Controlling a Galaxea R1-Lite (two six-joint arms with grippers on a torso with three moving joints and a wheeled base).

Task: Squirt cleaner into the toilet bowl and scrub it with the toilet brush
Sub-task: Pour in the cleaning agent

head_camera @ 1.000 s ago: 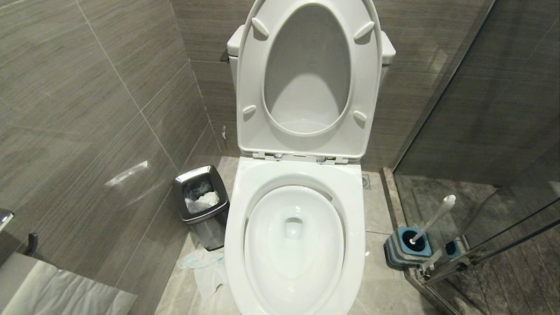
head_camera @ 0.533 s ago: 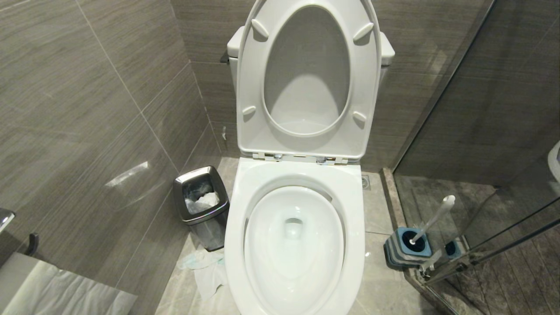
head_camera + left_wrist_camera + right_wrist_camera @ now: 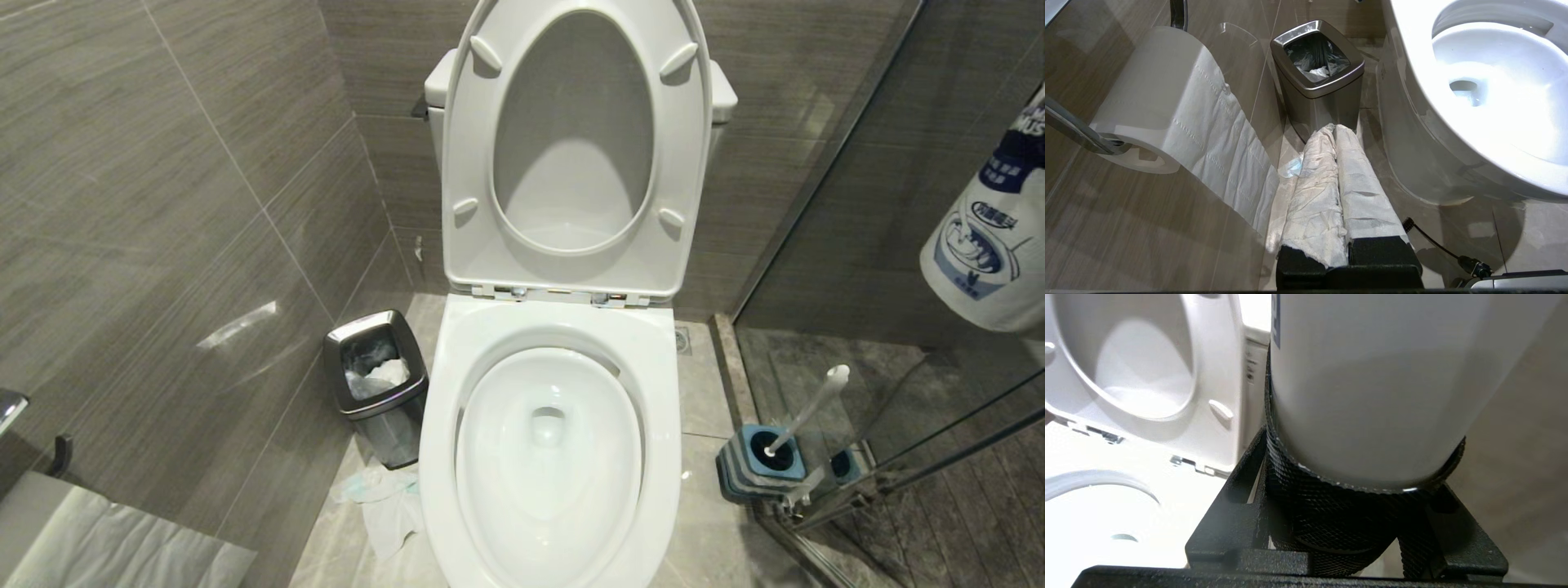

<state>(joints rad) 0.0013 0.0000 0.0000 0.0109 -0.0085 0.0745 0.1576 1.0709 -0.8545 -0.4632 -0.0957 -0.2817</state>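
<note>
The toilet (image 3: 551, 457) fills the centre of the head view, seat and lid (image 3: 575, 147) raised against the tank, the bowl holding clear water with no teal liquid visible. At the right edge of that frame, above the middle, a white bottle (image 3: 992, 237) with a blue label hangs in the air in front of the glass shower partition (image 3: 898, 204). The right wrist view shows the right end effector (image 3: 1359, 498) grasping this bottle, its black textured fingers (image 3: 1290, 473) pressed around the white body, with the raised seat and the rim at the left of that frame.

The brush (image 3: 804, 412) stands tilted in its blue-and-grey holder (image 3: 755, 461) on the floor at lower right, between the toilet and the glass partition, just beside the glass.

To the left of the toilet a steel bin (image 3: 377, 384) stands against the tiled wall, with crumpled tissue (image 3: 384, 502) on the floor below it in the frame. A paper roll (image 3: 1163, 106) hangs at the left of the left wrist view. The left end effector (image 3: 1336, 134), its fingers wrapped in white paper, is clenched with nothing between them and points toward the bin.
</note>
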